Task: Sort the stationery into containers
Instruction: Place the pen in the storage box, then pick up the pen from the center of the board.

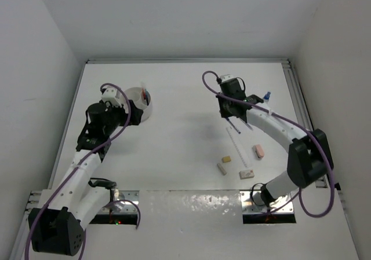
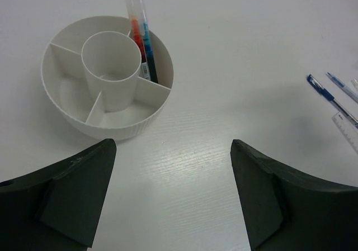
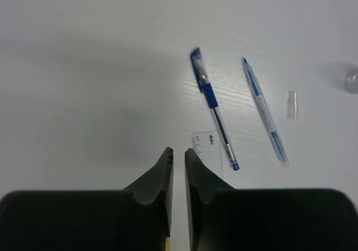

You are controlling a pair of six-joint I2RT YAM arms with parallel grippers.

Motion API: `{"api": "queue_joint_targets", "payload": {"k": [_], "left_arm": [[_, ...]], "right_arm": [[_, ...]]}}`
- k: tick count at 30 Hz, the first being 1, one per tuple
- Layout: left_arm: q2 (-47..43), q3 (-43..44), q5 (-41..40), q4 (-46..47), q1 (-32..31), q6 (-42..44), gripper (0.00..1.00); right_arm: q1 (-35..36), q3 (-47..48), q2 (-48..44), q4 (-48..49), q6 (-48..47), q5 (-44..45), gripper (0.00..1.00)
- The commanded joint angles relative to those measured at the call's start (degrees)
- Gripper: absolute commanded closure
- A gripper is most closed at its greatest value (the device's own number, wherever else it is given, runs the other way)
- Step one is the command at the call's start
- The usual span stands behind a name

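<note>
two blue pens (image 3: 214,108) lie just beyond the right pincer (image 3: 179,157), slightly right.

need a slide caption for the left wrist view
Open left pincer above the table, near a divided white tub holding two pens in one outer compartment

Top cam sat high behind the near edge, looking down on the whole surface (image 1: 185,109). Left wrist cam was close over the tub (image 2: 112,132), right wrist cam closer; both caught the same blue pen (image 3: 212,103).
</note>
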Motion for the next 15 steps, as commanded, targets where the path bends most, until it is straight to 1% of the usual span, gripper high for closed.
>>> {"api": "queue_joint_targets", "payload": {"k": [1,2,3,4,5,7,10,15], "left_arm": [[-0.3,0.7,1.3,2.4,-0.2,-0.4,0.18],[-0.4,0.7,1.3,2.1,-0.2,-0.4,0.19],[-0.6,0.8,1.3,1.9,-0.1,-0.4,0.19],[-1.0,0.8,1.2,1.7,-0.2,-0.4,0.19],[-1.1,0.8,1.0,1.2,-0.2,-0.4,0.19],[-1.4,0.8,0.6,0.7,-0.3,-0.3,0.19],[-1.5,0.8,0.3,0.0,-0.1,-0.3,0.19],[-1.0,1.0,0.6,0.4,0.1,-0.5,0.19]], "right_arm": [[-2.6,7.5,6.6,-9.3,-4.5,2.8,0.90],[-3.5,9.1,10.9,-12.2,-5.6,3.9,0.89],[-3.9,12.4,13.1,-13.6,-6.2,4.7,0.85],[-4.1,13.9,15.0,-14.7,-7.0,5.2,0.77],[-4.6,16.2,18.6,-16.4,-8.2,5.7,0.74],[-4.9,17.6,21.4,-17.0,-9.1,6.7,0.69],[-6.0,18.6,24.7,-15.4,-10.7,6.2,0.68],[-8.2,19.9,28.7,-11.7,-13.6,1.3,0.67]]}}
